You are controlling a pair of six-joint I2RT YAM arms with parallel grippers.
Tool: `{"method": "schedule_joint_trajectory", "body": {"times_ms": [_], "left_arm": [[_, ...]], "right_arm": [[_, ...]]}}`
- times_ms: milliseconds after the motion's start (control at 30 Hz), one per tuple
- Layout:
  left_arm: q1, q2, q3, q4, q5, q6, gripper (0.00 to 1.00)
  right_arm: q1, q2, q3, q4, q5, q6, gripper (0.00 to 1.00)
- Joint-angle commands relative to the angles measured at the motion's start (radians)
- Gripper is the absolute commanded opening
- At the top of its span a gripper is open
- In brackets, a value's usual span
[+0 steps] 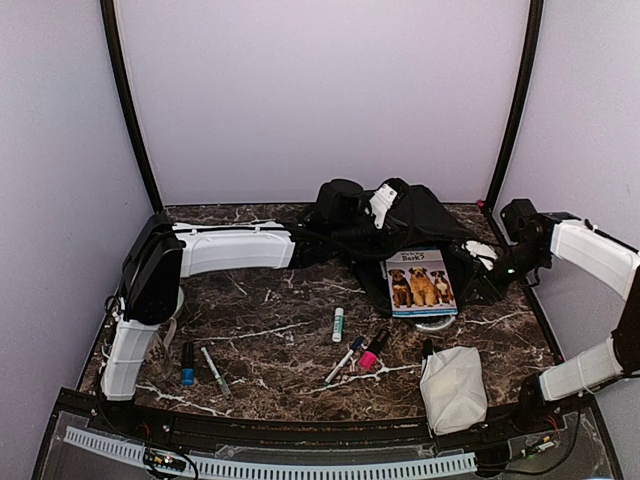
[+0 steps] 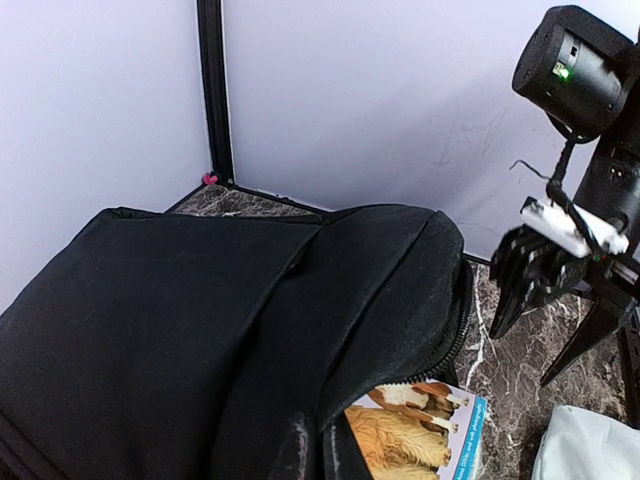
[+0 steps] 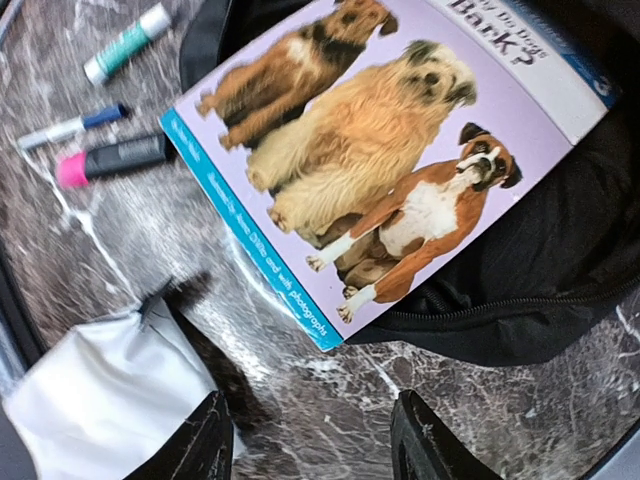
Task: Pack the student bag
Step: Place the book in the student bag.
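Lower right of the top view there's the white pouch (image 1: 453, 385) right by my base, and a scatter of pens (image 1: 355, 355) sits low in the middle. My right gripper (image 3: 315, 435) hangs well above the marble with its jaws partly apart and nothing between them. Past that, the dog book (image 1: 420, 283) is only half tucked into the student bag (image 1: 410, 215), which slumps at the upper middle of the frame against the back wall. My left gripper (image 1: 350, 210) is clamped tight up at the bag's top; I'd guess on fabric but can't really tell. My worry is that if I nudge the book off-centre it snags the zipper or slides back out, or the left pinch slips and the mouth flops shut.
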State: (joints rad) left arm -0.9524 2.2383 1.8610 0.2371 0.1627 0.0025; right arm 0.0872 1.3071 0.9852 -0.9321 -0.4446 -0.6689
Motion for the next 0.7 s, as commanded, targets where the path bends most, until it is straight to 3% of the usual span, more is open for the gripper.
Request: {"method": "schedule_joint_trajectory", "body": {"times_ms": [0,233,667], "left_arm": [[-0.006,-0.105,0.001,0.072,0.026,-0.015,0.00],[-0.006,-0.103,0.009,0.063,0.022,-0.012,0.00],[-0.006,-0.103,0.035,0.024,0.026,-0.010,0.00]], "right_arm": [[0.071,-0.020,-0.069,0.118,0.168,-0.113,0.54],[0.191,-0.037,-0.149,0.327,0.334,-0.144,0.53],[0.319,0.072,-0.189,0.413,0.409,-0.194,0.57]]}}
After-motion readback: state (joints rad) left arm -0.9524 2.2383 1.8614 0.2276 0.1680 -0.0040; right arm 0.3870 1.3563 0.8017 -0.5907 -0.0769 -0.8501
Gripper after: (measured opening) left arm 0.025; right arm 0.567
